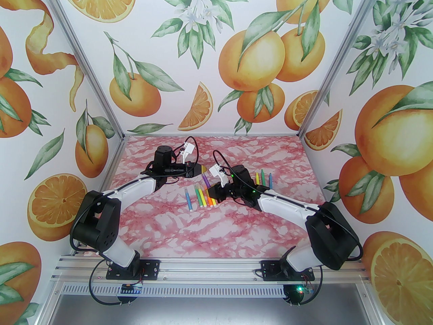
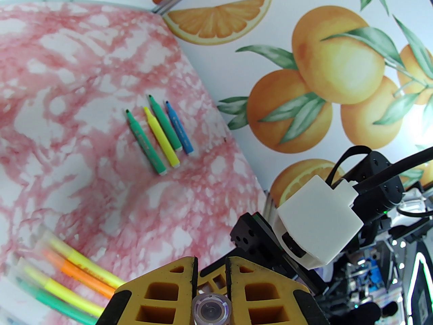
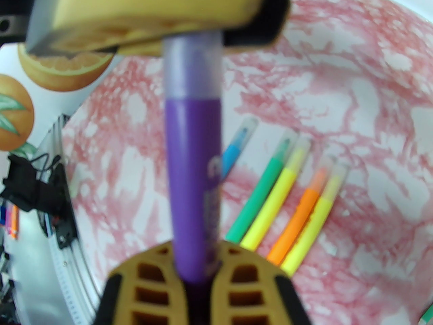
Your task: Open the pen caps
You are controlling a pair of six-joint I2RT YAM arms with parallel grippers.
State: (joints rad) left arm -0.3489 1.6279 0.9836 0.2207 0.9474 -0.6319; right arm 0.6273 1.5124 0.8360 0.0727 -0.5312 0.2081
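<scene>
A purple pen [image 3: 194, 181] hangs above the table between both grippers. My right gripper [image 3: 198, 249] is shut on its barrel, and in the top view it [image 1: 210, 190] sits just below the pen [image 1: 206, 180]. The pen's translucent cap [image 3: 192, 66] still meets the barrel, and my left gripper [image 3: 159, 25] is shut on it. From the left wrist, the cap's round end [image 2: 211, 308] shows between the yellow fingers [image 2: 169, 283]. Several capped pens [image 3: 287, 198] lie side by side on the table under the held pen, in blue, green, yellow and orange.
Several pens with bare tips [image 2: 159, 137] lie in a row further right [image 1: 263, 179], near the right wall. The right arm's white wrist camera [image 2: 318, 222] is close to my left fingers. The pink marbled table [image 1: 216, 229] is bounded by patterned walls.
</scene>
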